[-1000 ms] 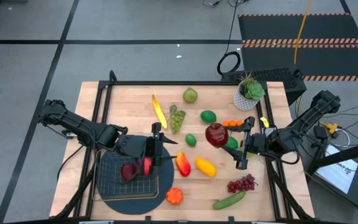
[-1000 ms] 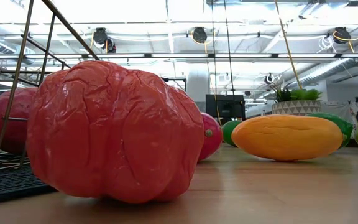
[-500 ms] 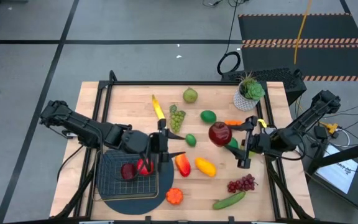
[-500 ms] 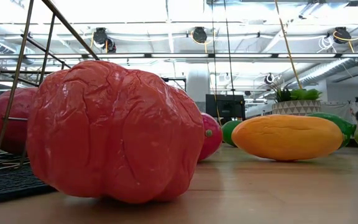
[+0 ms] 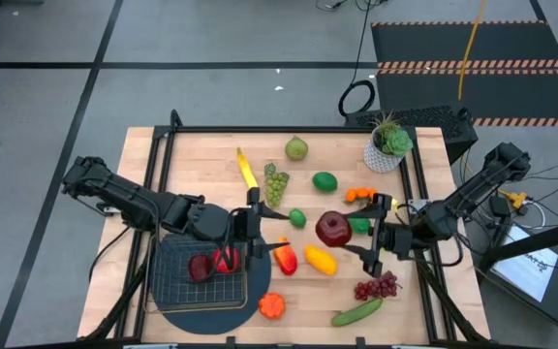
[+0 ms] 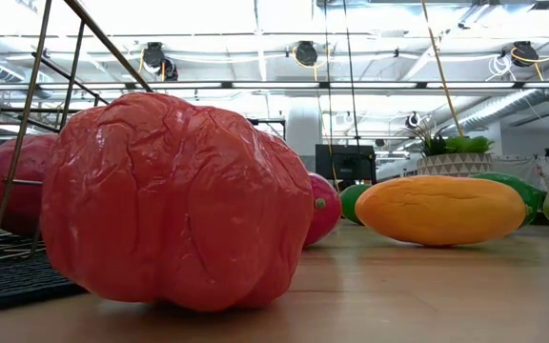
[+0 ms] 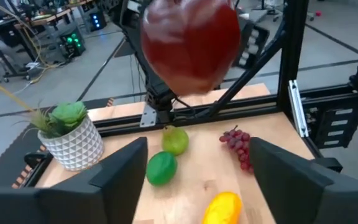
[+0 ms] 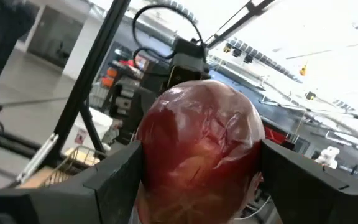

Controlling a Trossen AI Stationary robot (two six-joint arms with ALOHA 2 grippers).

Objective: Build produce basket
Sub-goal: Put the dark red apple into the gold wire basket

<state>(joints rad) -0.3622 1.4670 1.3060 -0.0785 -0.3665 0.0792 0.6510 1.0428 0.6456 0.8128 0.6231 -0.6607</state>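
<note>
The dark wire basket point(image 5: 194, 283) sits on a round dark mat at the near left and holds two red pieces of produce point(image 5: 213, 263). My left gripper point(image 5: 263, 221) stands open just beyond the basket's right far corner; in the left wrist view it point(image 7: 197, 148) has nothing between its fingers. My right gripper point(image 5: 350, 230) is shut on a dark red apple point(image 5: 333, 229) above the middle of the table. Other produce lies loose on the wood: a banana point(image 5: 248, 174), green grapes point(image 5: 276, 182), a pear point(image 5: 296, 148), and red point(image 5: 285, 255) and yellow point(image 5: 320, 259) peppers. My right gripper pinches the apple's two opposite sides point(image 8: 153, 163) between its two fingers. The fingers come roughly level from the table's right side. The apple is lifted clear of the table and also shows ahead in the left wrist view point(image 7: 191, 43).
Purple grapes point(image 5: 376, 287), a cucumber point(image 5: 356, 311) and an orange-red lumpy fruit point(image 5: 272, 305) lie near the front edge. Limes point(image 5: 325, 181) and a potted plant point(image 5: 387, 145) stand farther back. A black frame point(image 5: 289, 129) runs around the table.
My right gripper has carried the apple down and toward the table's near edge, rolling its wrist on the way. The apple stays clear of the table.
</note>
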